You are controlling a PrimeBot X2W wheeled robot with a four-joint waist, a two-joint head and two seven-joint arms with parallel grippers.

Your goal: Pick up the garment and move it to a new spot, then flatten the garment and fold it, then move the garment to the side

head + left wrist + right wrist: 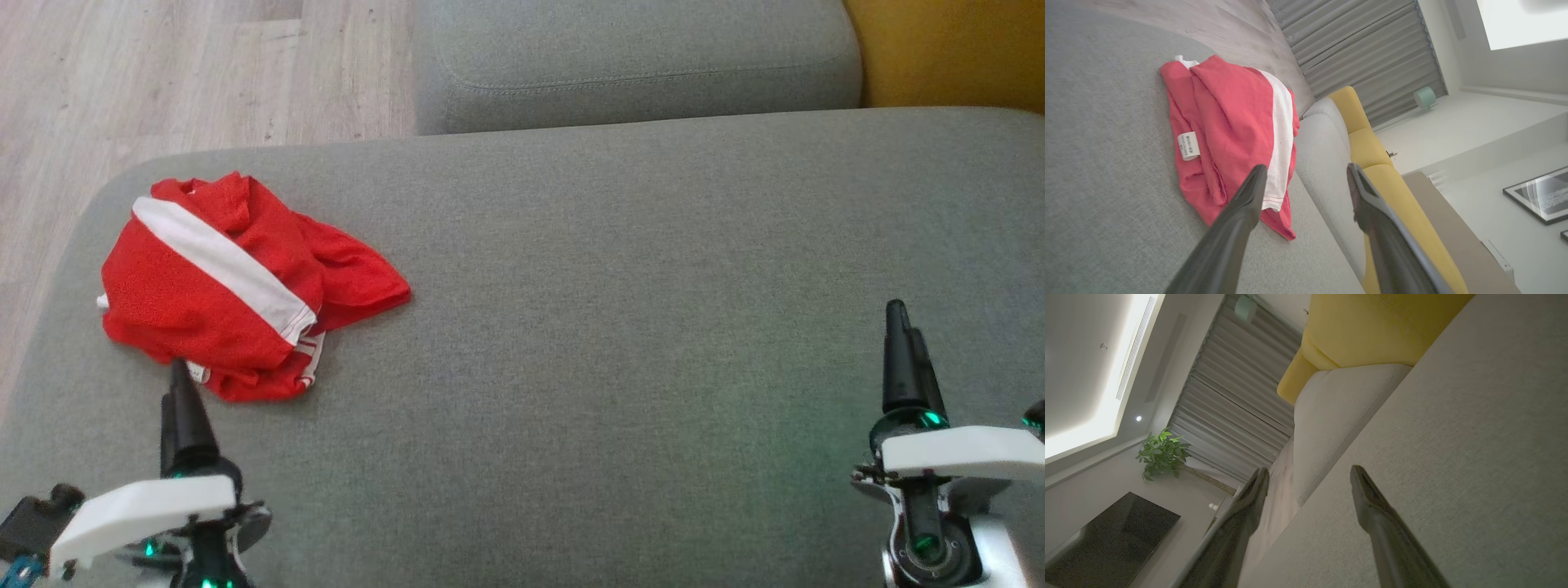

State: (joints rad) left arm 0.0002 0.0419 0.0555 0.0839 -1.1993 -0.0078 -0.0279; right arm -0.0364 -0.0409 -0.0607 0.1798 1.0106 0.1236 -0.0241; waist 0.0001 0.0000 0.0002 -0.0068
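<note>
- Left gripper [173,382] up close, jaws spread wide, holding nothing, tips by the near edge of the red garment [212,286].
- Garment's crumpled on the grey sofa seat [612,286], left end.
- Right gripper [906,318] wide open too, empty, well apart.

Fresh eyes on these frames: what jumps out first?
The crumpled red garment with a white stripe, at the left end of the grey sofa seat, stands out most. The left gripper points at its near edge, fingers apart; the right gripper hangs open far to the right, over bare seat.
</note>
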